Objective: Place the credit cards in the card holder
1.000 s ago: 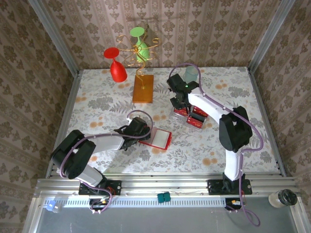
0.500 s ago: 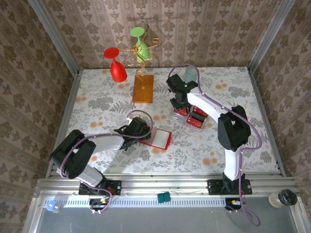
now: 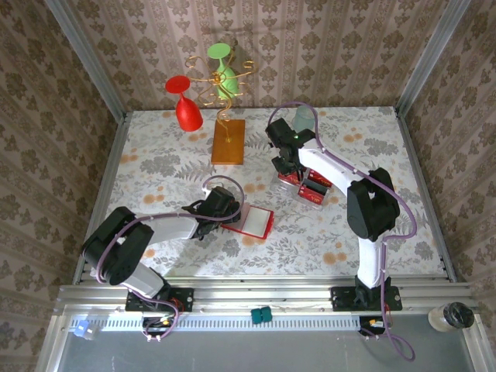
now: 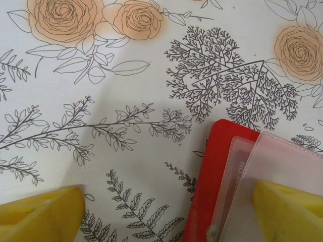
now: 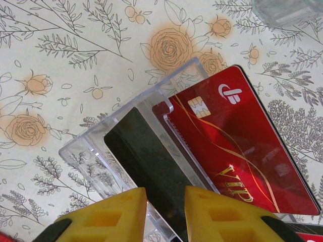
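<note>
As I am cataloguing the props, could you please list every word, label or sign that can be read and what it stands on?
"VIP": gold letters on the red credit card.
White swirl logo, no letters: same card's top corner.
"NO": faint print on the clear inner pocket of the card holder; what follows is too blurred to read.
Top view: card lettering too small to read.

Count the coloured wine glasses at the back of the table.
2. The red wine glass, upside down, is left of the gold wire stand; the green wine glass, also upside down, is by its top.
</note>
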### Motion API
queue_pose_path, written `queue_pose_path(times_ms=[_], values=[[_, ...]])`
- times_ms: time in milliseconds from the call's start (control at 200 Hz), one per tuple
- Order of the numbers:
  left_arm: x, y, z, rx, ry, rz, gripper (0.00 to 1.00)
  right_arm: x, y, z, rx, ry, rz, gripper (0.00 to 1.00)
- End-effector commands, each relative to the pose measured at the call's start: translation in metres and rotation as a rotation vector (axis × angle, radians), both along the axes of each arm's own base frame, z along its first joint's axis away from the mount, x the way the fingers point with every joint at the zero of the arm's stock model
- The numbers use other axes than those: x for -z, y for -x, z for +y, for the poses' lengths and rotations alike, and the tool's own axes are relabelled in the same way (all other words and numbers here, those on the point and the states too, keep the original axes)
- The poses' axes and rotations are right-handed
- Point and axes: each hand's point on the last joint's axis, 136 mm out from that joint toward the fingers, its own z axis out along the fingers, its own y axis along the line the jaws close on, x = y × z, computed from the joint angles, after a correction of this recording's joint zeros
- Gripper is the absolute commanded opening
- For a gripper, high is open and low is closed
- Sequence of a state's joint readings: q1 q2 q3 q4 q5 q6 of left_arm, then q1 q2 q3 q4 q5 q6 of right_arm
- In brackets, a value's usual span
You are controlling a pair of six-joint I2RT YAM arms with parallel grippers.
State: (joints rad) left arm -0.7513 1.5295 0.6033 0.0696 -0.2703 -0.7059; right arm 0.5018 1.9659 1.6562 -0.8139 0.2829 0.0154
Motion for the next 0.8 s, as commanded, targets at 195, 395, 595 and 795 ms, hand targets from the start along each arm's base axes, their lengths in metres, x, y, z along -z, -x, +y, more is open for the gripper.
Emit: queue_pose_path(times_ms=[195, 395, 595, 795], values=[[0.018, 0.01, -0.016, 0.047, 0.066, 0.074, 0.89, -0.018, 0.003, -0.009, -0.028, 0.062, -0.02, 0.32], [0.018, 0.009, -0.016, 0.046, 0.07, 0.072, 0.89, -0.008, 0.001, -0.009, -0.037, 0.096, 0.002, 0.3], [0.017, 0.009, -0.016, 0.047, 0.069, 0.071, 0.89, -0.001, 0.0, -0.009, -0.043, 0.109, 0.018, 0.28], [0.017, 0.009, -0.016, 0.044, 0.072, 0.07, 0.89, 0.0, 0.002, -0.008, -0.04, 0.103, 0.024, 0.28]])
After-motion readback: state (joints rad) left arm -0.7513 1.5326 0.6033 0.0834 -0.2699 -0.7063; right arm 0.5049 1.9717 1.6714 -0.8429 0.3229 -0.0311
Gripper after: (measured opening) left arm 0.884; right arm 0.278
